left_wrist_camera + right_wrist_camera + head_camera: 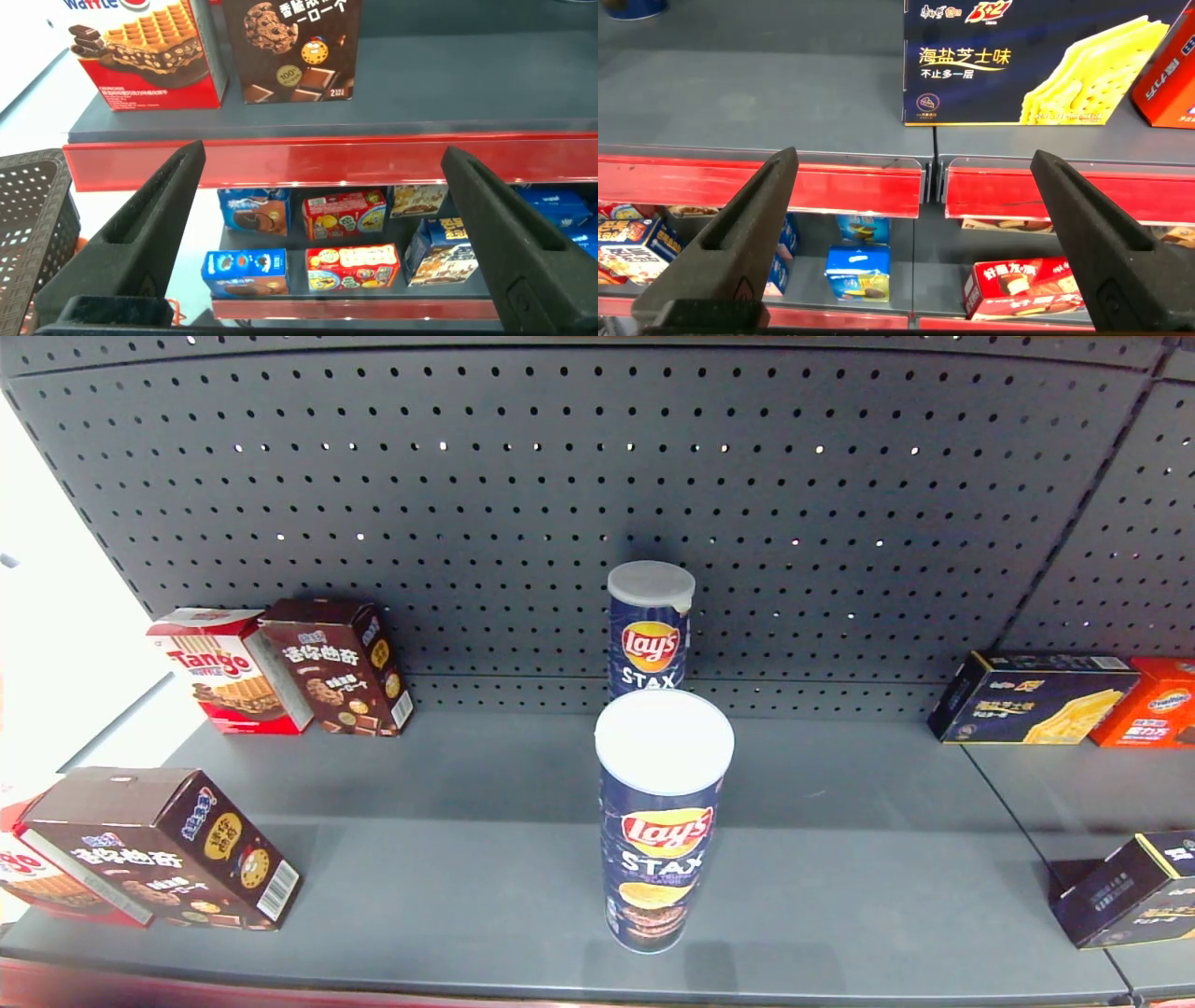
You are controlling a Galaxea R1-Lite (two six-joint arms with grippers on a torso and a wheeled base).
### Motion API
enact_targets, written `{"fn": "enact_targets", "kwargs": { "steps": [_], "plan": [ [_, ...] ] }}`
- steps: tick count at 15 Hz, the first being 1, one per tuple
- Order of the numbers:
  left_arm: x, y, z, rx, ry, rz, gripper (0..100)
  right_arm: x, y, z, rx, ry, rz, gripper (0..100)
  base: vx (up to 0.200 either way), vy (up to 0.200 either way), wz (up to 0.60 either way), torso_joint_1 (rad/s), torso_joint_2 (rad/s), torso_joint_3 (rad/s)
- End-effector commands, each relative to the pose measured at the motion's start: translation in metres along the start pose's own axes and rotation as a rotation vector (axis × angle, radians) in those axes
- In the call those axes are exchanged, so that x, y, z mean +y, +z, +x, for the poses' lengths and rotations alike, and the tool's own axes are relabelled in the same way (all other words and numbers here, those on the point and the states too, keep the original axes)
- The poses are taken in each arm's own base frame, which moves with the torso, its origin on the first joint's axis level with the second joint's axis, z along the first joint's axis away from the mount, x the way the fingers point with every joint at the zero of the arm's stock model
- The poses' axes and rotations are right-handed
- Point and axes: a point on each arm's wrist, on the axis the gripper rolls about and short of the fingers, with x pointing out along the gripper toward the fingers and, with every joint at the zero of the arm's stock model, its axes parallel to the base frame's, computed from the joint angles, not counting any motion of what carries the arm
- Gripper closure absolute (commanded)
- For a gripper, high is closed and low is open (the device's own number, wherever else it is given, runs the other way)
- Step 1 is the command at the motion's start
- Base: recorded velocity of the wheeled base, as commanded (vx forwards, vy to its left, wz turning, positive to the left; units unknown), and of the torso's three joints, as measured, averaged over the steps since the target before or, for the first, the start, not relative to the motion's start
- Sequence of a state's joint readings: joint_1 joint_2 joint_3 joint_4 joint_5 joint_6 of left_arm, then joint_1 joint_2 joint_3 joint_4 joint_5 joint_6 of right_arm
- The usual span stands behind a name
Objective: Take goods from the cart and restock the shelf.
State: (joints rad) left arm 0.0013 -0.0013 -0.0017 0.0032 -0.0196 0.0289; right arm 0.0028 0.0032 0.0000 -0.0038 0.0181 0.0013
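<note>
I see two chip cans upright mid-shelf (840, 859), near can (661, 821) straight before far can (650, 630). Left fingers (140, 233) spread, empty, at front edge by cookie box (299, 47). Right fingers (729, 243) spread, empty, by cracker box (1018, 65). Cans well apart from both.

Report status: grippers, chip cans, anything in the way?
Left gripper and right gripper open, empty, facing the red shelf edge. Front chip can and rear chip can upright mid-shelf, in line. Brown box left and dark blue box right, apart from cans.
</note>
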Motion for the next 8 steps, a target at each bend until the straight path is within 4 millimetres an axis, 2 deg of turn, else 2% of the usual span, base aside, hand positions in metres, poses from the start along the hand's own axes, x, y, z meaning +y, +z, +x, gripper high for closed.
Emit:
{"fn": "enact_targets", "kwargs": {
  "steps": [1,5,6,8],
  "plan": [
    [0.0,0.0,0.0001,0.001,0.0,0.0,0,0.0,0.0001,0.0001,0.001,0.001,0.0,0,0.0,0.0,0.0,0.0,0.0,0.0],
    [0.0,0.0,0.0001,0.001,0.001,-0.001,0,0.0,0.0001,0.0001,0.001,0.002,0.0,0,0.0,0.0,0.0,0.0,0.0,0.0],
    [0.0,0.0,0.0001,0.001,0.001,-0.001,0,0.0,0.0001,0.0001,0.001,0.001,0.0,0,0.0,0.0,-0.6,-0.002,0.0,0.002],
    [0.0,0.0,0.0001,0.001,0.001,-0.001,0,0.0,0.0001,0.0001,0.001,0.001,0.0,0,0.0,0.0,0.0,0.0,0.0,0.0]
  ]
}}
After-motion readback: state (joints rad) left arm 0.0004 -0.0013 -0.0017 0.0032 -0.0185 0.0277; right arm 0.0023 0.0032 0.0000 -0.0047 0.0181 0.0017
